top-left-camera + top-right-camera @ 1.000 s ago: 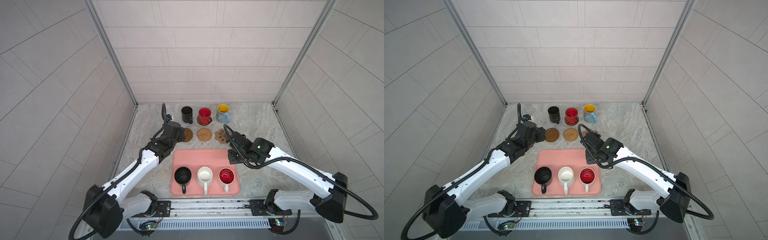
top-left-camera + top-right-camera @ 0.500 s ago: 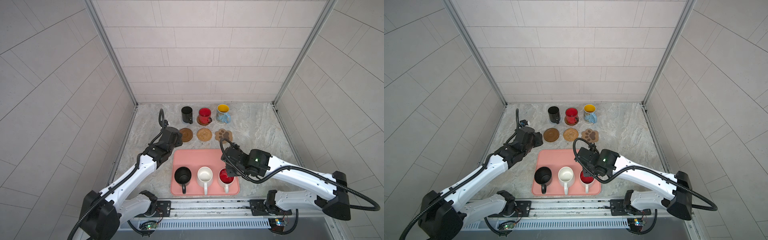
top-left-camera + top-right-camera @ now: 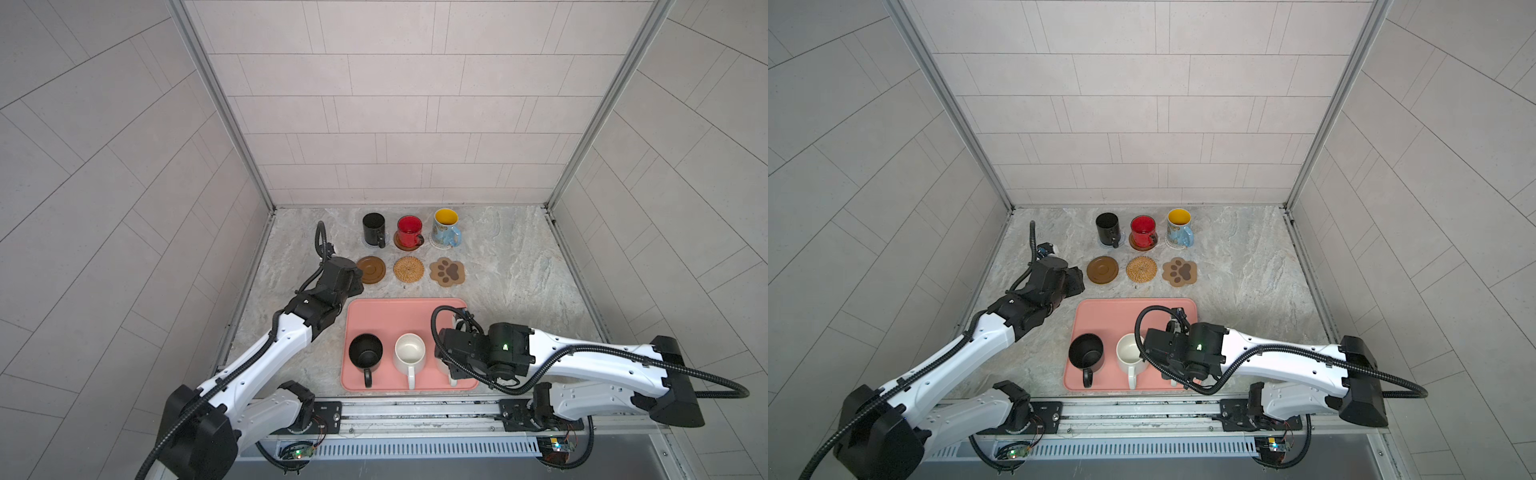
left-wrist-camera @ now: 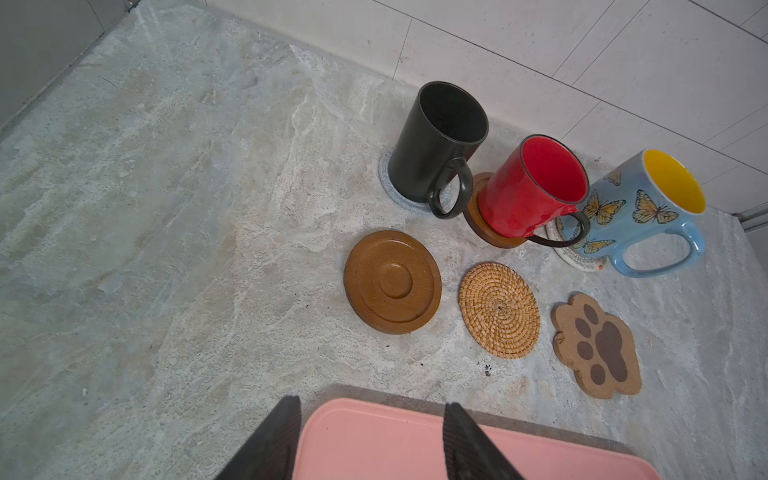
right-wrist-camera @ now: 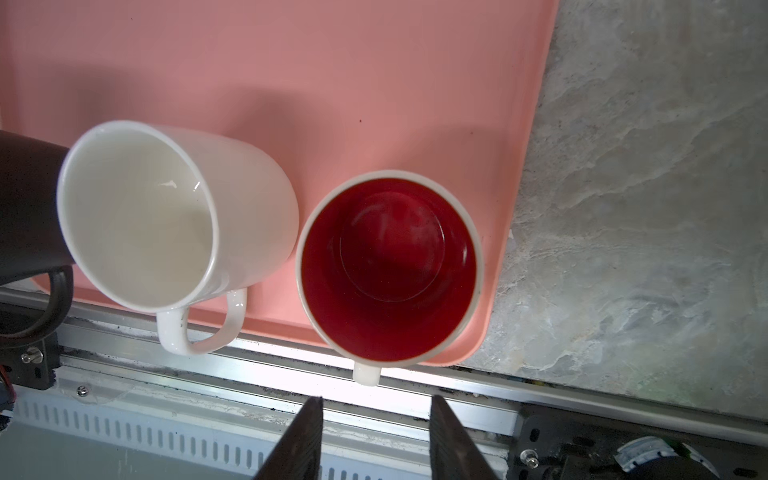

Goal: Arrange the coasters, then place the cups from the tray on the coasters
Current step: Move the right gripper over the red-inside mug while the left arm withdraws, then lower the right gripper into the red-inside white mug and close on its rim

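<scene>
Right gripper (image 5: pixel 376 401): jaws partly apart with nothing between them. The handle (image 5: pixel 366 374) of the red-lined mug (image 5: pixel 388 266) sits just ahead of the gap.
Left gripper (image 4: pixel 371 403): jaws apart and empty, hanging over a corner of the tray (image 4: pixel 374 444).
Red-lined mug: upright at the lower right of the tray in both top views, mostly hidden there under the right wrist.
Handling: probably glazed ceramic, so stiff, fairly heavy, slick, and likely to chip if knocked. The handle looks like the best hold, or else a pinch across the wall at the rim.
Neighbours: the white mug (image 5: pixel 137 216) stands just beside it across a narrow gap, and the black mug (image 3: pixel 365 353) is further left.
Free coasters: 3 bare ones in a row above the tray in both top views, namely the brown disc (image 4: pixel 392 286), the rattan mat (image 4: pixel 498 309) and the paw mat (image 4: pixel 596 345).
Back row: 3 mugs stand on coasters, the tall black mug (image 4: pixel 436 141), the red mug (image 4: pixel 532 187) and the blue butterfly mug (image 4: pixel 648 208).
Surface: a flat, hard, marbled tabletop (image 3: pixel 519 270).
Room: tiled walls (image 3: pixel 395 124) on 3 sides and a metal rail (image 5: pixel 249 353) along the front. Nothing is overhead, so a straight lift looks open.
</scene>
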Motion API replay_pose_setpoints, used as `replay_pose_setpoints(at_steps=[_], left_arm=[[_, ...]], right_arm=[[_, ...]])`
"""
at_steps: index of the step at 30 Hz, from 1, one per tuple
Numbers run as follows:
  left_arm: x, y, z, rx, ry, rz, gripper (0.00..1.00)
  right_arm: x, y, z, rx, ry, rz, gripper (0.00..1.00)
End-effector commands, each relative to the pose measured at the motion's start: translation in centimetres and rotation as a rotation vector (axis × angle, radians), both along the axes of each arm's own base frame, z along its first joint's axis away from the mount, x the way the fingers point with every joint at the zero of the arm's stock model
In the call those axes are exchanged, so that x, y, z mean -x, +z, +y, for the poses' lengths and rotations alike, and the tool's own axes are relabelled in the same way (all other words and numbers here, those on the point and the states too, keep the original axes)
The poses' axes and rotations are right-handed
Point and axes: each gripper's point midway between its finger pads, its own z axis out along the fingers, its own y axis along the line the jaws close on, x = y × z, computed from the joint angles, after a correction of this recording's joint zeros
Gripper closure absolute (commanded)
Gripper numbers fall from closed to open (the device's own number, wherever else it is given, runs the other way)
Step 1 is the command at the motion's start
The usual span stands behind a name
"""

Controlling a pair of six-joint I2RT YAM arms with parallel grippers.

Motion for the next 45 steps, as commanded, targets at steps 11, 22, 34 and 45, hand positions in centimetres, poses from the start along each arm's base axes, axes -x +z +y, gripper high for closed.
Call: replay_pose_setpoints(at_steps=[11,22,34,45], left_arm=[[-0.1,-0.2,0.5,0.009,0.025,-0.007,0.39],[-0.3,-0.5,0.3,0.015,0.028,0.005,0.39],[-0.4,-0.7,0.0,0.021,0.019,0.019,0.39],[0.0,-0.9,0.4,0.015,0.028,0.025,0.39]], right_arm=[[0.7,-2.1,0.1,0.05,-0.04,0.027,0.55],[1.2,-3.4,-0.4,0.052,-0.054,0.05,0.55],[1.0,-4.5,0.2,0.083,-0.044,0.056,0.55],[-0.2,-5.2,-0.8,0.146,-0.057,0.025,0.56]])
